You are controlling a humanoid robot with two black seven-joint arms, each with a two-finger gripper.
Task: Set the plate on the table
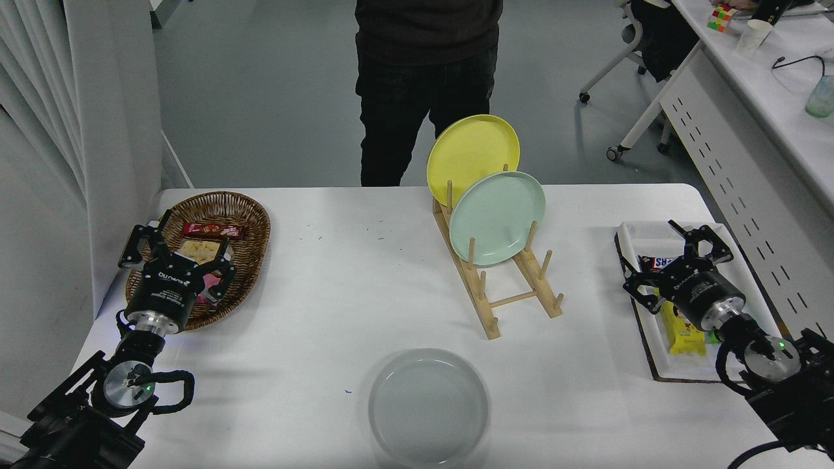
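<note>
Lying flat on the smooth white table (339, 293), the glossy round plate (428, 407); both grippers' jaws released.

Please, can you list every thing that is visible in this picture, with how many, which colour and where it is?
plate: 1, pale grey, flat on the table, near edge, centre
table: 1, white, fills the middle
mint green plate: 1, upright in the rack, front
yellow plate: 1, upright in the rack, behind
rack: 1, light wood, right of centre
basket: 1, brown wicker, far left, holding snacks
tray: 1, white, right edge, holding snack bars
person: 1, dark clothes, standing at the far side
left gripper: 1, black, open, over the basket
right gripper: 1, black, open, over the tray
</note>
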